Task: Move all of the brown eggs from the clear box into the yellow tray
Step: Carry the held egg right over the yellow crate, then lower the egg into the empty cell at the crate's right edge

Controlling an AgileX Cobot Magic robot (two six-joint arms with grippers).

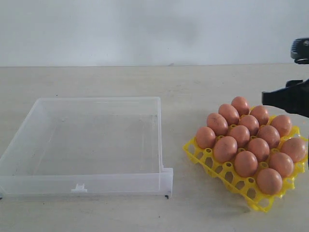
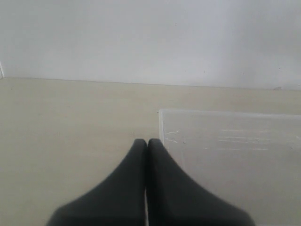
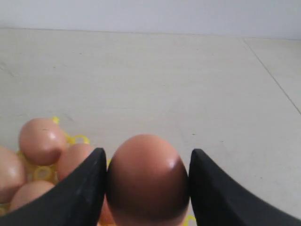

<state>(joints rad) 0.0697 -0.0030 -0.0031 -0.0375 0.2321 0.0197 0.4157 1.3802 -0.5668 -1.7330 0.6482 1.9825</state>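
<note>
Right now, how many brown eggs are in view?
16 brown eggs, 15 in the yellow tray; none in the clear box. The egg between the fingers of the right hand is the sixteenth.

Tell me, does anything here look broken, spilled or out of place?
Nothing serious. The eggs sit whole in the yellow tray, and the clear box lies flat with no egg in it. Only the tray is turned at an angle to the box. One egg stands between the right gripper's fingers.

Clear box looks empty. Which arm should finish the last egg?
Right. The right gripper has a brown egg between its fingers at the yellow tray. The left gripper is shut and empty by the clear box.
</note>
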